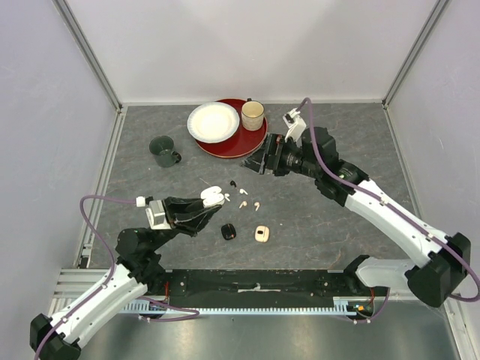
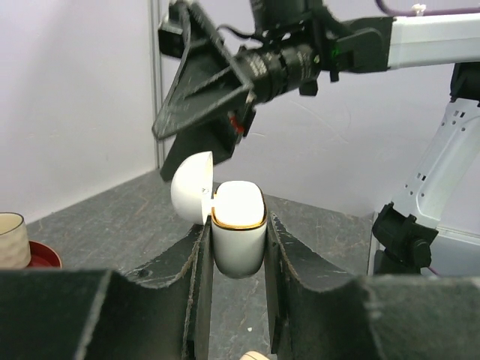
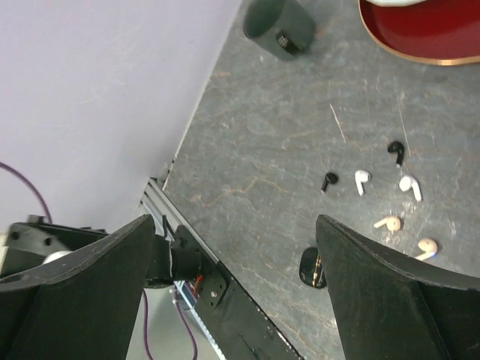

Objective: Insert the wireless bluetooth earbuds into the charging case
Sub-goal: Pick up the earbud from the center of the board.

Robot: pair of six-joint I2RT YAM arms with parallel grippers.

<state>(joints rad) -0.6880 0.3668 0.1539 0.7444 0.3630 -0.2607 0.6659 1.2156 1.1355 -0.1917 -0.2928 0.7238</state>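
Left fingers [image 2: 180,289] nearly closed, clamping white pebble-shaped plastic charging case [image 2: 238,232], lid flipped open, clear of grey bench [image 1: 322,221]. Right fingers [image 3: 82,292] spread wide, empty, raised. Six tiny stemmed plastic earbuds [image 3: 409,187] loose on bench between arms, near small black case [image 3: 312,270].

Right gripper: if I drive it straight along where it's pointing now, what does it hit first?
Probably bare table, just beside the loose earbuds. The right gripper is open and angled down, with nothing between it and the surface, though depth is hard to judge.
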